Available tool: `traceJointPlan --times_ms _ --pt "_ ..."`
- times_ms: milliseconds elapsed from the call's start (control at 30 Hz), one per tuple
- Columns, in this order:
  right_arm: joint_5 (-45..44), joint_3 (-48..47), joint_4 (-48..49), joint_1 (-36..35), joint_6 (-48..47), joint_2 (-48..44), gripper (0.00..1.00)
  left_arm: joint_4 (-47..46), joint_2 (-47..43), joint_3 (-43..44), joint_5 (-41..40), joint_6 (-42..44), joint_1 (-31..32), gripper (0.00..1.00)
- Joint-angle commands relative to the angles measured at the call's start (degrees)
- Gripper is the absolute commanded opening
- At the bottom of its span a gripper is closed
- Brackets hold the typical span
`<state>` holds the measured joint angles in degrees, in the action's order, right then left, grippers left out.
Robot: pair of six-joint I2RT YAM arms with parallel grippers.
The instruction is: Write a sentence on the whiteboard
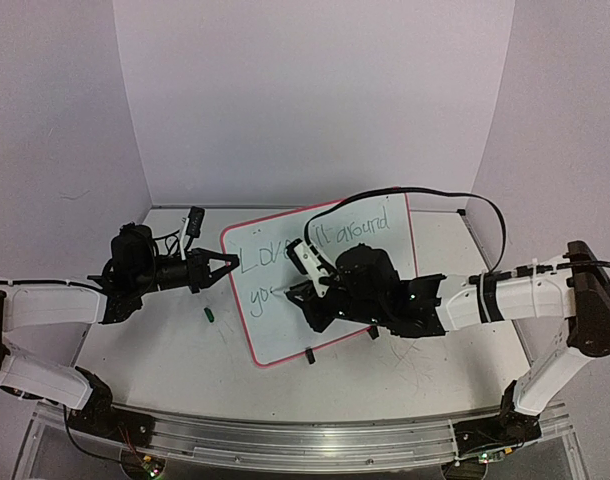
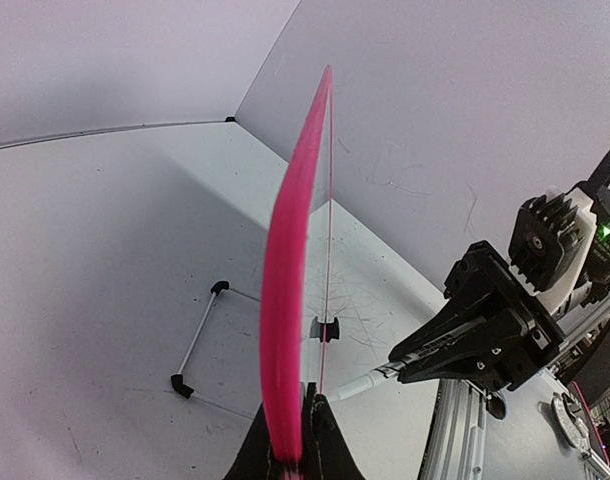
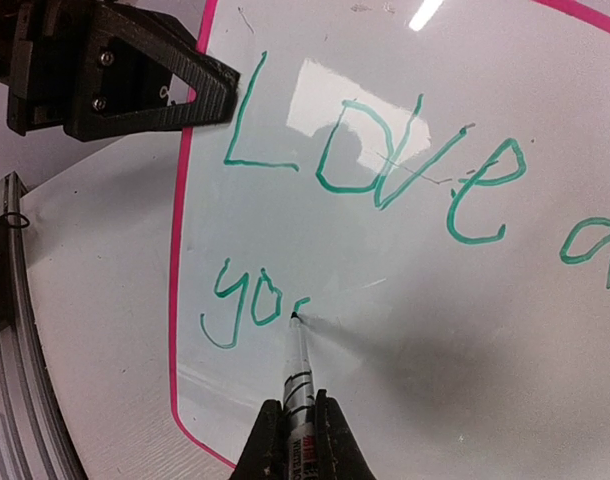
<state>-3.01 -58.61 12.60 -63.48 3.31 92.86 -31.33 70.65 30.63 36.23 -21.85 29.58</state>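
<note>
Whiteboard (image 1: 277, 325): large glossy white rectangle, thin pink-red rim, rounded corners, two small black clips on near edge. Sits on table (image 1: 145, 350), turned askew; seen edge-on in left wrist view as pink strip. Sentence (image 3: 375, 165): thin green handwriting, two lines. Upper line "Love all around"; lower line "yo" plus one partial stroke, near board's left edge.

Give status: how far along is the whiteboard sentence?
Done: the first line of the sentence, "Love ... around", is on the whiteboard in green. In hand: the left gripper pinches the board's edge, and the right gripper holds the marker, tip down just after "yo" on line two. Left: finish that word, plus any ending.
</note>
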Motion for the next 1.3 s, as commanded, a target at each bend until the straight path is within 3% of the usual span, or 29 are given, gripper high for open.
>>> traceJointPlan --times_ms 0,1267 --pt "-1.28 -0.37 -0.17 -0.3 1.07 -0.02 0.0 6.2 0.07 0.08 -3.13 5.41 -0.22 0.0" --pt "-3.22 -0.19 -2.5 -0.2 0.31 -0.04 0.0 6.64 -0.21 0.21 -3.22 5.62 -0.23 0.0"
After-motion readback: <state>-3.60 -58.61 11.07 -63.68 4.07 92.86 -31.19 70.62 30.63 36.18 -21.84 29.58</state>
